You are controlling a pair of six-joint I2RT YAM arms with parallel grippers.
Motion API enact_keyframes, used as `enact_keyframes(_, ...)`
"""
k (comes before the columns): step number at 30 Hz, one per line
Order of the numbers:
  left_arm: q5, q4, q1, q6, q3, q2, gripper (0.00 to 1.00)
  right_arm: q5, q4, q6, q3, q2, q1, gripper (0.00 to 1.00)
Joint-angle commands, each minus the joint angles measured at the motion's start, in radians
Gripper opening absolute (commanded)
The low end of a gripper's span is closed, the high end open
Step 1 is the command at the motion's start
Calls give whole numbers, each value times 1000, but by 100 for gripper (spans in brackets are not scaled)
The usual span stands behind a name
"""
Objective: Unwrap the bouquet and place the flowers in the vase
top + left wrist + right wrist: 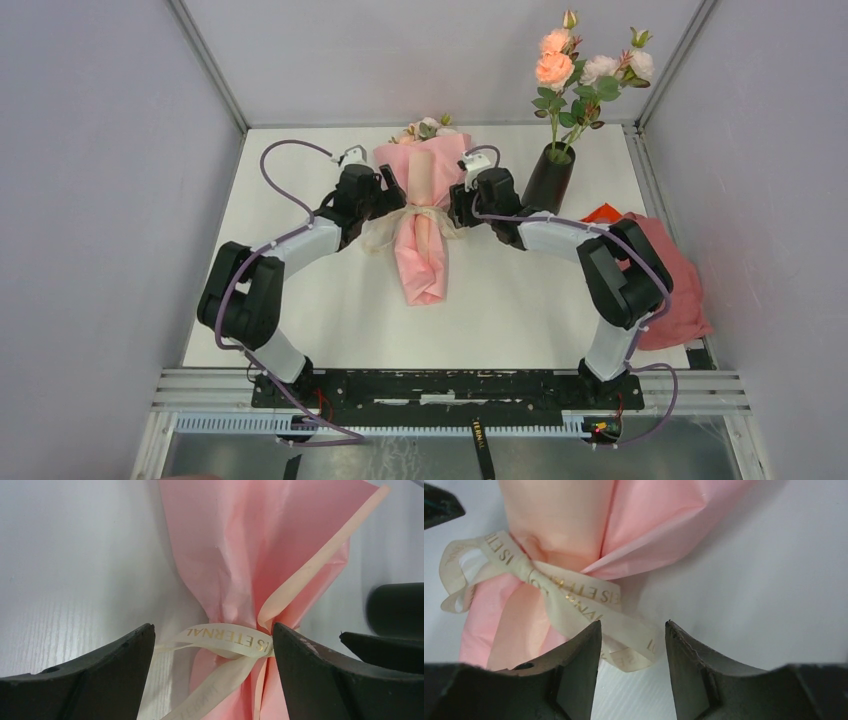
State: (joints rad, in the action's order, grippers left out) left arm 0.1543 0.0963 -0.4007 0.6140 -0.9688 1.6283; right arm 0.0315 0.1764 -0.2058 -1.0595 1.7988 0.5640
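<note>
Reading in gold on the cream ribbon (pixel 227 642): "ETERNAL". Left tool (pixel 212 630) stands wide, fingers straddling the ribbon at the tied waist, gripping nothing. Bouquet (pixel 422 215) lies flat on the worktop (pixel 330 300) between both tools, long axis near to far, roses (pixel 425 128) at the far end, narrow tip toward the arm bases. Right tool (pixel 633 627) stands about half open, a ribbon tail in the gap, unclamped. Vase (pixel 548 180) upright at right, flowers (pixel 575 70) in it.

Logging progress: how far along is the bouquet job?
Done: some roses stand in the vase. In hand: the bouquet lies wrapped, its ribbon bow not yet undone; the left gripper, open, straddles a loop and the right gripper has a ribbon tail between its jaws. Left: untie, unwrap, move the wrapped flowers to the vase.
</note>
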Motion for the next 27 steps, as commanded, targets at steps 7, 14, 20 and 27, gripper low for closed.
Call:
enact_keyframes(7,-59,67,-36,43,-96,70,90,122,120,-73,-9,110,-53,58)
enact_keyframes(14,-70,-3,-94,17,-284,199,90,135,140,-75,22,127,-53,58)
enact_keyframes(20,-57,-53,-104,12,-372,306,89,124,134,-65,38,129,-52,47)
enact_keyframes(27,-4,-90,-103,30,-388,404,85,129,123,-63,35,132,-53,6)
